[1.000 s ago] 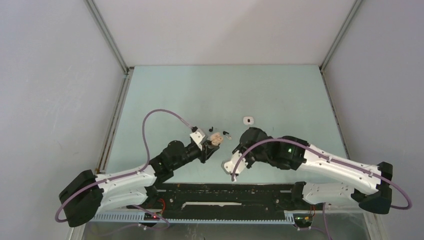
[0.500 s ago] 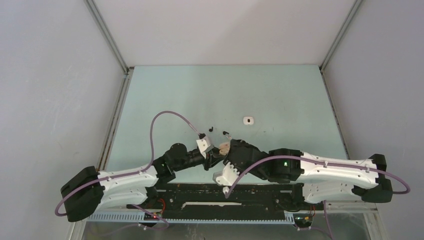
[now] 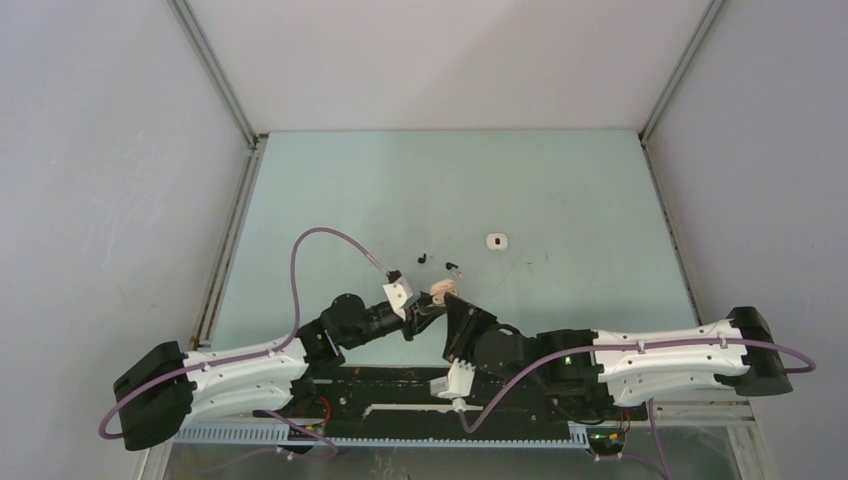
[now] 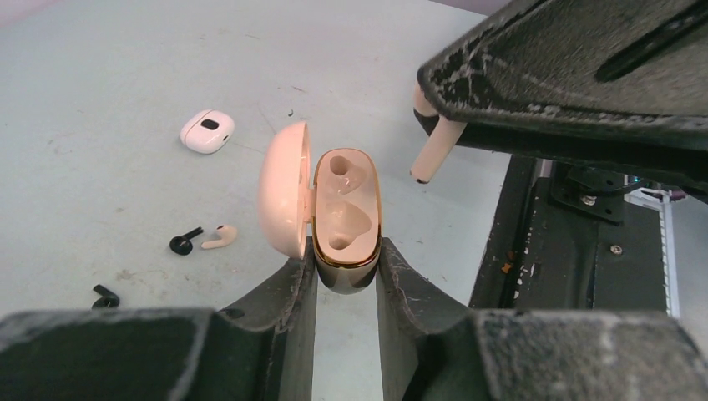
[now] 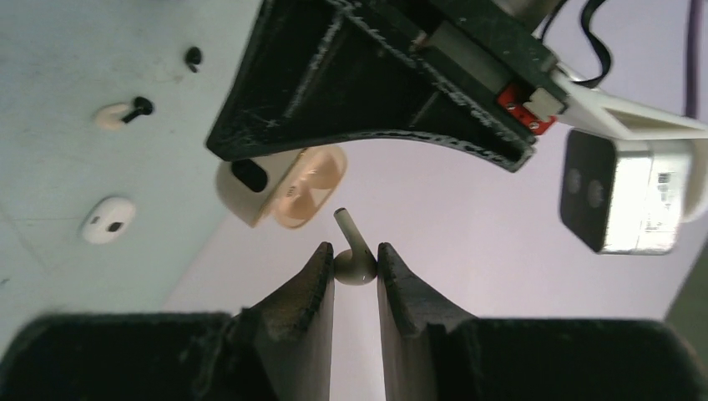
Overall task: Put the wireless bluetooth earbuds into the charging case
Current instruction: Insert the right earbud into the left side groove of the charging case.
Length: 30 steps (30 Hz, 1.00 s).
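Observation:
My left gripper (image 4: 346,269) is shut on an open beige charging case (image 4: 344,213) with a gold rim, its lid (image 4: 281,188) swung left and both wells empty. It holds the case off the table near the front edge (image 3: 441,293). My right gripper (image 5: 356,255) is shut on a beige earbud (image 5: 354,262), stem pointing at the case (image 5: 302,189). That earbud (image 4: 435,150) hangs just right of the case in the left wrist view. A second beige earbud (image 4: 219,237) and two black earbuds (image 4: 183,242) (image 4: 105,296) lie on the table.
A small closed white case (image 3: 495,240) lies on the pale green table (image 3: 560,190) beyond the arms, also in the left wrist view (image 4: 207,131). The black base rail (image 3: 400,390) runs along the near edge. Grey walls enclose the table.
My right arm swung left and toward the near edge, bringing its gripper above and beside the case. My left gripper shifted slightly with the case still held.

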Each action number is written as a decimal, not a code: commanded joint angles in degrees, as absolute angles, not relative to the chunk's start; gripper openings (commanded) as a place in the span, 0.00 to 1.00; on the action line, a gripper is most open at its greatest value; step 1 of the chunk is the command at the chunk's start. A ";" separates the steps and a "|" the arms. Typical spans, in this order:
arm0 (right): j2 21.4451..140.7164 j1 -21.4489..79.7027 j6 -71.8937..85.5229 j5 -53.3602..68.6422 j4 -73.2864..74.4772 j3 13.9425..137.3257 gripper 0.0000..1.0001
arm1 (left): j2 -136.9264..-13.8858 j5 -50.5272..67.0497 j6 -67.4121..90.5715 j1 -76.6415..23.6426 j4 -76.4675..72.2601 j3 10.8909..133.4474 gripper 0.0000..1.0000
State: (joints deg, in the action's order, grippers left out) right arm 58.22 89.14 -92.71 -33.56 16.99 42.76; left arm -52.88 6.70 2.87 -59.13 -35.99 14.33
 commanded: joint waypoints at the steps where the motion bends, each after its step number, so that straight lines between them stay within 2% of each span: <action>1: 59.65 89.67 -99.32 -37.98 4.08 41.52 0.00 | -51.77 3.85 1.15 -59.59 -38.81 14.16 0.01; 6: 60.82 89.72 -103.35 -38.75 1.34 39.70 0.00 | -51.70 3.43 0.97 -59.76 -38.82 14.11 0.01; 30: 63.33 89.57 -105.57 -39.55 6.70 39.59 0.00 | -50.99 9.39 -1.93 -60.56 -39.81 13.30 0.01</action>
State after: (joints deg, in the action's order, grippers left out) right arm 63.02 89.36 -104.60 -37.85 6.76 39.46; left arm -51.68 8.12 -0.54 -60.27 -36.45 13.80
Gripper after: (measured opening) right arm 0.240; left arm 0.294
